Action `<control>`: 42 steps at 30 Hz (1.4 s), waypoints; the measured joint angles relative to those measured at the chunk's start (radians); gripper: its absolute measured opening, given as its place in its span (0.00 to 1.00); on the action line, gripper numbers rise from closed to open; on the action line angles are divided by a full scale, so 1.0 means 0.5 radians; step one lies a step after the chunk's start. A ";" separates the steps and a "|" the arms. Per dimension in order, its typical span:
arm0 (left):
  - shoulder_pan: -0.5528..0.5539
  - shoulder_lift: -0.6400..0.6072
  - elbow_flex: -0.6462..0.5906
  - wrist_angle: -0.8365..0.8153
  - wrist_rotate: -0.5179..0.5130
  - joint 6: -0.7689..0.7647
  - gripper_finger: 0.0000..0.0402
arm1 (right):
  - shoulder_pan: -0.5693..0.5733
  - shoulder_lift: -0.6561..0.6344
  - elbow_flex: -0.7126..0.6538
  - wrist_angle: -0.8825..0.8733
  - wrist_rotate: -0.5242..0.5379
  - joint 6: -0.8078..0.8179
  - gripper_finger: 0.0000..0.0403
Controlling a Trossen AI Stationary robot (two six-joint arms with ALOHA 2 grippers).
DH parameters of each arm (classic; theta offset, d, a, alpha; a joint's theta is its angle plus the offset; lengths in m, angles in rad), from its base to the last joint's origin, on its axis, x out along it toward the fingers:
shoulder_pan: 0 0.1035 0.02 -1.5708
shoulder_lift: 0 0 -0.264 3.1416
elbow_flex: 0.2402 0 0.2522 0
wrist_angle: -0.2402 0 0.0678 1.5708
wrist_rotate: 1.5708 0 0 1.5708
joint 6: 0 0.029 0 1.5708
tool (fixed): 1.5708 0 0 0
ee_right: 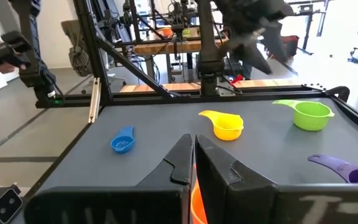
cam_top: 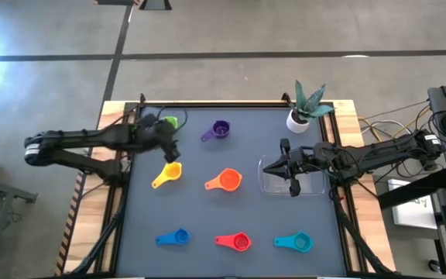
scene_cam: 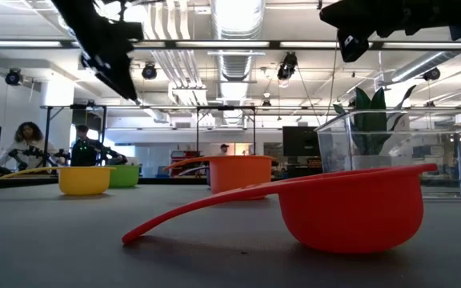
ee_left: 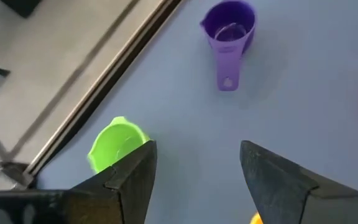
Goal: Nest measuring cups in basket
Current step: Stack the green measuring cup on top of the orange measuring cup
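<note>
While my right gripper [cam_top: 292, 172] hangs over the clear basket [cam_top: 312, 186] at three o'clock on the dark mat [cam_top: 200, 205], its fingers are pressed together and hold nothing, and the basket has no cup inside. My left gripper [cam_top: 170, 145] hovers at ten o'clock with fingers half open and empty, just beside the green cup [cam_top: 169, 122]. All seven cups sit apart on the mat: purple [cam_top: 219, 130] at twelve, yellow [cam_top: 168, 173] left of centre, orange [cam_top: 226, 180] at centre, then blue [cam_top: 175, 237], red [cam_top: 236, 242] and teal [cam_top: 296, 242] along the six o'clock edge. A potted plant [cam_top: 307, 107] stands at one o'clock. Beyond the table, people [scene_cam: 26, 144] sit in a bright workshop.
</note>
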 joint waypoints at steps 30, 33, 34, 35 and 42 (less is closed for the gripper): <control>0.355 0.613 -0.056 0.930 0.569 0.596 0.63 | 0.000 0.001 -0.001 -0.012 0.002 0.108 0.02; 0.423 0.443 -0.161 0.937 0.591 0.608 0.63 | 0.000 0.001 -0.001 -0.013 0.002 0.110 0.02; 0.456 0.375 -0.201 0.935 0.622 0.612 0.63 | 0.000 0.001 -0.001 -0.014 0.003 0.110 0.02; 0.490 0.306 -0.244 0.939 0.642 0.611 0.63 | 0.000 0.001 -0.001 -0.013 0.004 0.110 0.02; 0.716 -0.107 -0.597 1.054 0.749 0.552 0.63 | 0.000 0.002 -0.001 -0.012 0.006 0.105 0.02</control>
